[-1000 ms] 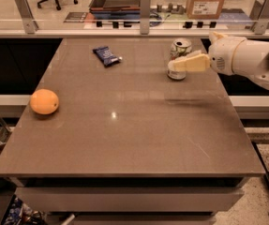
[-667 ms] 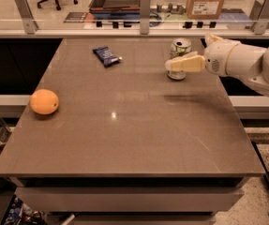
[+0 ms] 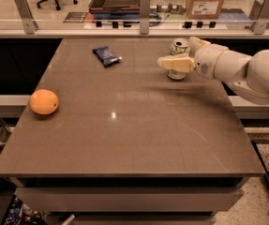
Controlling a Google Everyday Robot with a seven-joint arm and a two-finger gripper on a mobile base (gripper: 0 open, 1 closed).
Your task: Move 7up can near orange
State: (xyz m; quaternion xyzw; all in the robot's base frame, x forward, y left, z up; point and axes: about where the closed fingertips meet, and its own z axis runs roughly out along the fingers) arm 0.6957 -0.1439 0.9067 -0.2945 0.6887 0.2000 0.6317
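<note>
The 7up can [image 3: 180,46] stands upright at the table's far right, its silver top showing. My gripper [image 3: 177,52] reaches in from the right at can height. One cream finger [image 3: 175,63] crosses in front of the can's body, the other finger [image 3: 196,43] lies behind it to the right. The fingers are apart with the can between them, and the can rests on the table. The orange [image 3: 43,101] sits near the left edge of the table, far from the can.
A flat dark-blue snack packet [image 3: 106,56] lies at the table's far middle. The brown table [image 3: 124,139] ends at a glass rail with metal posts [image 3: 145,8] at the back. My white arm [image 3: 251,74] overhangs the right edge.
My gripper has shifted a little to the left, so its front finger now crosses the can's body. The can, orange and packet have not moved.
</note>
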